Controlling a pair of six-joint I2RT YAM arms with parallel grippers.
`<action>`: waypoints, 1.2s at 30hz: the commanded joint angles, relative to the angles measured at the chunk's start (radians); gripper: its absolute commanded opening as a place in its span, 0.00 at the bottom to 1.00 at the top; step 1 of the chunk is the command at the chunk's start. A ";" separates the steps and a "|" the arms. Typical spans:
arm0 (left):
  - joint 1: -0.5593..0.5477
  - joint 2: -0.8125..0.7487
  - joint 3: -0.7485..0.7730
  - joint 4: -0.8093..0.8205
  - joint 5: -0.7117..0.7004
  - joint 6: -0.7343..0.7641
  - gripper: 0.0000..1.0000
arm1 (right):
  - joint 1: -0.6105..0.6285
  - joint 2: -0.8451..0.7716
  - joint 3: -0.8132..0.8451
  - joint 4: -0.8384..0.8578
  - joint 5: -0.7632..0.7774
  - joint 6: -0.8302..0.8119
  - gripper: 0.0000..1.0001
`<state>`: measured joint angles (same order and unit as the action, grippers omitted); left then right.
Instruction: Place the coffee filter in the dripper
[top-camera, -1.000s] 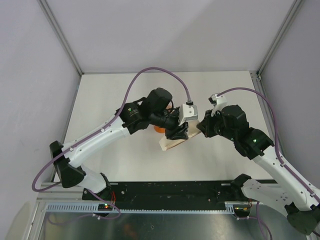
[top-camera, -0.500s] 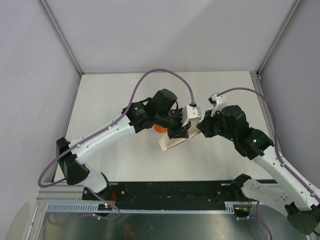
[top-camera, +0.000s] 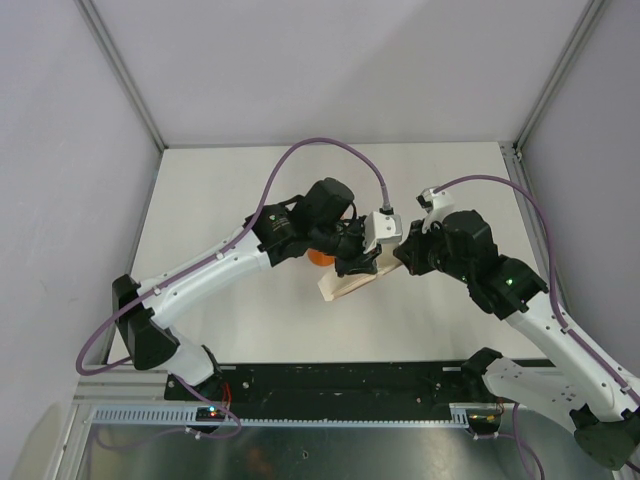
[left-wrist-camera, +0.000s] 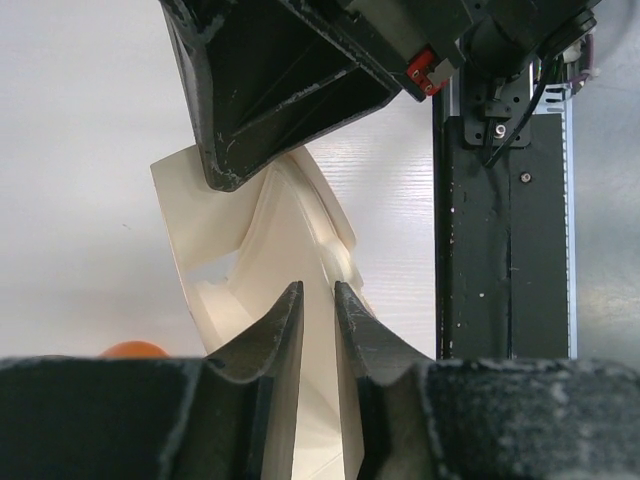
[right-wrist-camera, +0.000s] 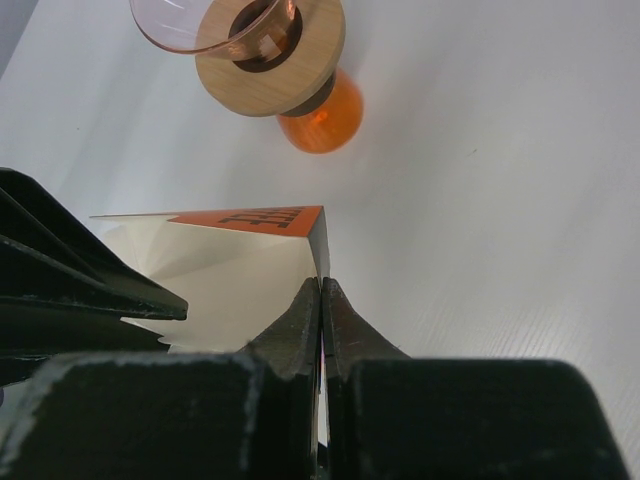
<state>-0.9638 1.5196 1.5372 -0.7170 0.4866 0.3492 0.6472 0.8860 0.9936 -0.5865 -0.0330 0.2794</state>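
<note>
My right gripper (right-wrist-camera: 322, 282) is shut on the edge of the orange packet (right-wrist-camera: 250, 218) printed "COFFEE" and holds it above the table. White paper, the coffee filter (left-wrist-camera: 290, 230), fans out of the packet's mouth. My left gripper (left-wrist-camera: 318, 290) has reached into that mouth, and its narrow jaws are still slightly apart by the filter. In the top view both grippers meet at mid-table over the packet (top-camera: 345, 285). The dripper (right-wrist-camera: 200, 25), a clear pinkish funnel with a wooden collar (right-wrist-camera: 270, 60), rests on a small orange cup (right-wrist-camera: 322, 118) just beyond the packet.
The left arm's wrist covers most of the dripper in the top view, where only a bit of the orange cup (top-camera: 318, 258) shows. The right gripper's black fingers (left-wrist-camera: 260, 90) hang close above the filter. The white table (top-camera: 230, 190) is walled on three sides.
The left arm has dipped slightly, and its jaws have narrowed by the filter. The right gripper and packet have stayed put.
</note>
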 joint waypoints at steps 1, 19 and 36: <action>-0.007 -0.032 0.015 0.017 -0.022 0.032 0.23 | 0.007 -0.012 0.046 0.022 0.014 0.000 0.00; -0.006 -0.071 -0.009 0.014 -0.050 0.066 0.32 | 0.009 0.000 0.047 0.026 0.006 -0.006 0.00; -0.007 -0.012 0.013 0.015 -0.067 0.019 0.28 | 0.009 -0.010 0.047 0.033 0.004 -0.005 0.00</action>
<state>-0.9638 1.4967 1.5330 -0.7174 0.4458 0.3882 0.6510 0.8867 0.9936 -0.5865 -0.0334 0.2768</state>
